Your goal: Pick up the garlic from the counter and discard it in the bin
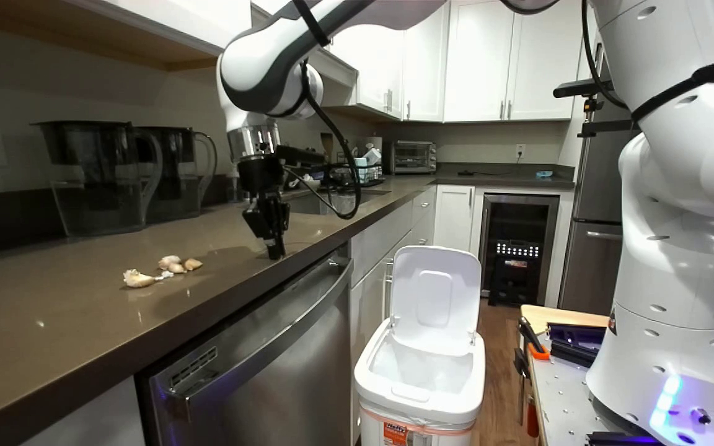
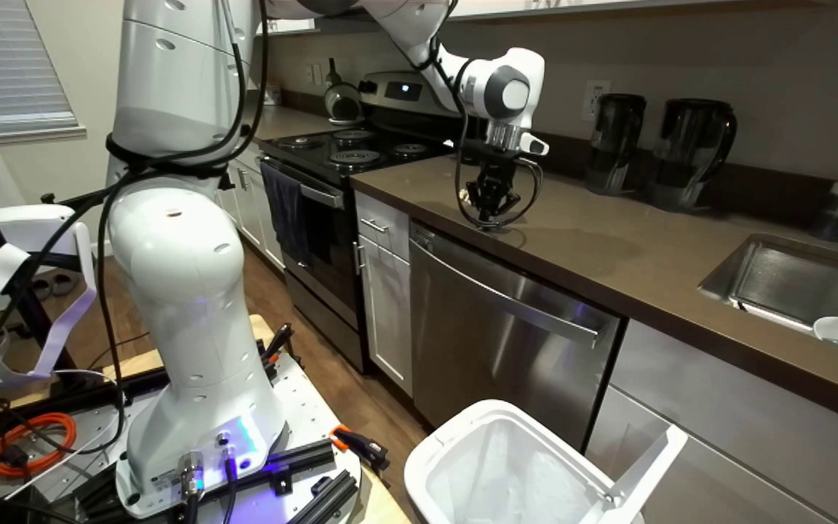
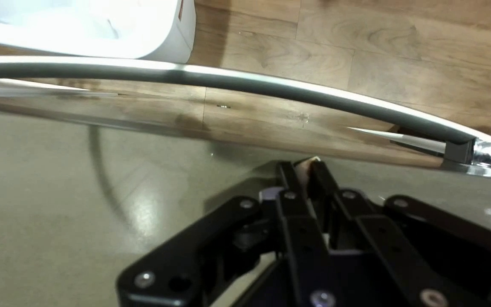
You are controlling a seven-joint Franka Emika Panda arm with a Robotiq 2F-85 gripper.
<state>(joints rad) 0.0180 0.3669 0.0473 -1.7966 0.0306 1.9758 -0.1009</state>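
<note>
Tool (image 3: pixel 301 165): narrow, pinching a garlic piece (image 3: pixel 306 169) | loose garlic (image 1: pixel 174 267): near tool, on counter (image 1: pixel 59 316)

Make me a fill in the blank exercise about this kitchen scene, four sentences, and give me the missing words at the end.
Loose garlic pieces lie outside the white bin, on the ____.
The bin's lid is not shut but ____.
In both exterior views, exactly ____ pitchers can be counted.
In the wrist view, the end effector has a pale piece of ____ between its fingertips.

Missing words: counter; open; two; garlic.
</note>
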